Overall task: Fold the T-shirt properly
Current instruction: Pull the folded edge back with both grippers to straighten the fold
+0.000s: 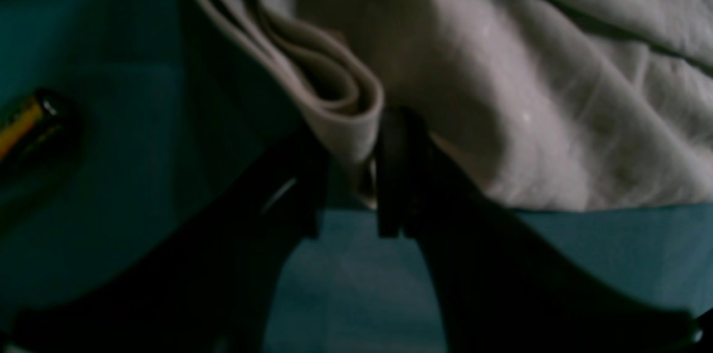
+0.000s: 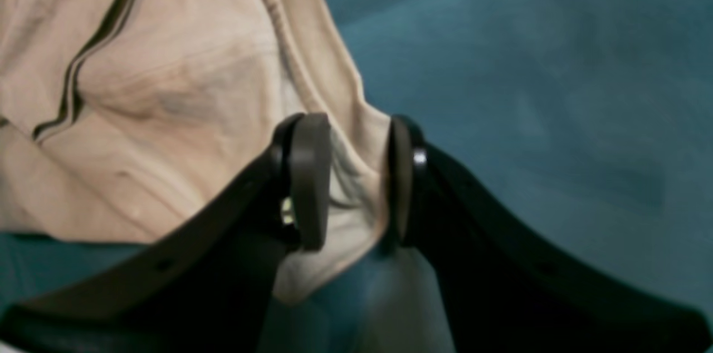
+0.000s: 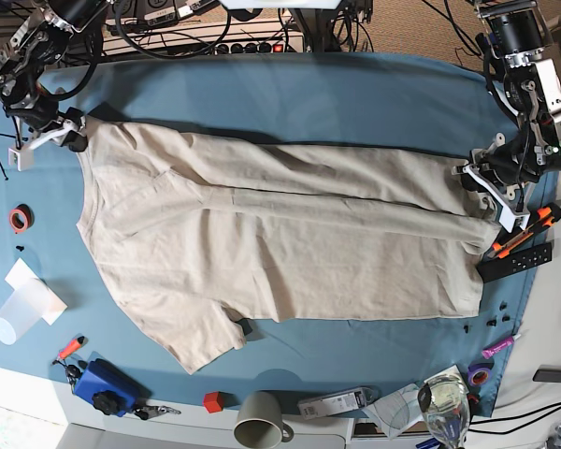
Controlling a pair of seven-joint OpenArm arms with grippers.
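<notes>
Left wrist: shirt (image 1: 501, 91) is soft, light, limp; best taken at hems and corners. Left gripper (image 1: 348, 186) pinches a folded hem edge between its pads.

Right wrist: right gripper (image 2: 356, 186) is clamped on a bunched edge.

Base: shirt's far edge held up off cloth (image 3: 309, 94) between both grippers, one long edge folded over.

Blue-teal table cloth (image 3: 355, 94). Roll of red tape (image 3: 19, 219). Clear plastic cup (image 3: 19, 313), lying on its side. Blue device (image 3: 107, 385). Small red block (image 3: 213, 402). Grey mug (image 3: 259, 420). Orange-handled tool (image 3: 524, 232).
</notes>
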